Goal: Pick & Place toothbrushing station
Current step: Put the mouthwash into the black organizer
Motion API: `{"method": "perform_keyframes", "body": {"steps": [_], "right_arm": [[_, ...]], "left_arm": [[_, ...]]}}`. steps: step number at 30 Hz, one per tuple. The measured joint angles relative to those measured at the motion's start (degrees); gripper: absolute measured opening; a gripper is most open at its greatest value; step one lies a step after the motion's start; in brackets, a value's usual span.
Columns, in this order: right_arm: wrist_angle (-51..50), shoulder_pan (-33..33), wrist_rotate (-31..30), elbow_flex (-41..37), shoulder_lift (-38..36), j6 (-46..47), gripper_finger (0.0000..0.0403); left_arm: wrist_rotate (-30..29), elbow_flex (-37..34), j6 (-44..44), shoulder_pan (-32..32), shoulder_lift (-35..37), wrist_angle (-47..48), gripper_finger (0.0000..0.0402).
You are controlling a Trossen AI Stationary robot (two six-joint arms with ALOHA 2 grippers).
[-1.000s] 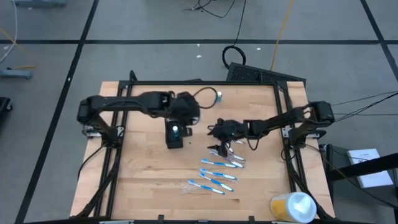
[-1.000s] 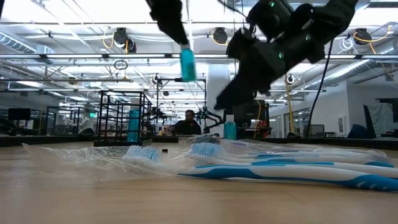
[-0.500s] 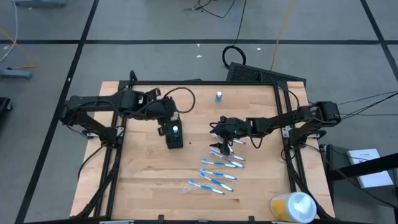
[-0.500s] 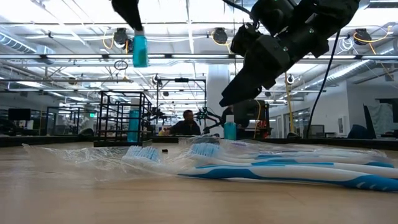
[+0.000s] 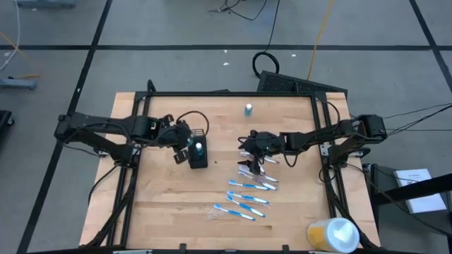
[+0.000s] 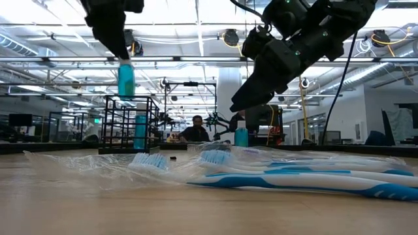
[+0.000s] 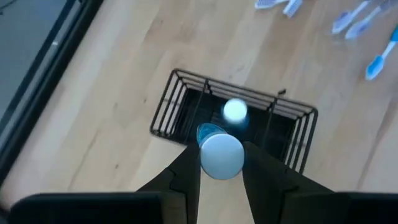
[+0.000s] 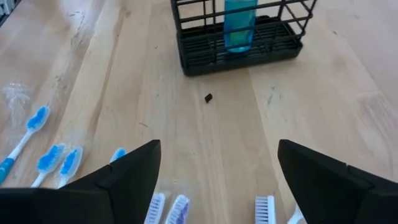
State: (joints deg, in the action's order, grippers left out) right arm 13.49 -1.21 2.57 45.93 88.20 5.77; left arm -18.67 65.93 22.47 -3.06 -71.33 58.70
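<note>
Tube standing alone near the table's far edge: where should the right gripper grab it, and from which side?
Take the lone tube by its upper body, probably straight from above with the open right gripper: it stands upright, apart from the other things, so both its sides are free.

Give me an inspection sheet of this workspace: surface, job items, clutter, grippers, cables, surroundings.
Surface: wooden table, bare boards.
Job items: black mesh holder with one blue tube standing inside; a second tube held above it; a third tube upright near the far edge; toothbrushes lying loose, with clear wrapping around them.
Clutter: yellow-and-white container at the near right corner; small dark speck near the holder.
Grippers: left gripper shut on the second tube over the holder; right gripper open, above the toothbrush heads.
Cables: black cable coiled on the floor behind the table.
Surroundings: a person seated far off.
</note>
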Motion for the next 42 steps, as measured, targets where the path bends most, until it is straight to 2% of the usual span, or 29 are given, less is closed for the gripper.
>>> {"method": "perform_keyframes", "body": {"steps": [10, 26, 42], "right_arm": [[0.0, 0.0, 0.0, 0.0, 0.0, 0.6, 0.0313], [-0.1, 0.0, 0.2, 0.0, 0.0, 0.6, 0.0313], [-0.4, 0.0, 0.2, 0.0, 0.0, 0.6, 0.0313]], "left_arm": [[2.8, -3.8, -1.0, 2.1, 0.2, -5.5, 0.0096], [5.3, -4.0, 0.2, 3.9, -0.1, -5.4, 0.0096], [6.5, -4.0, 0.1, 4.2, -8.5, -7.1, 0.0096]]}}
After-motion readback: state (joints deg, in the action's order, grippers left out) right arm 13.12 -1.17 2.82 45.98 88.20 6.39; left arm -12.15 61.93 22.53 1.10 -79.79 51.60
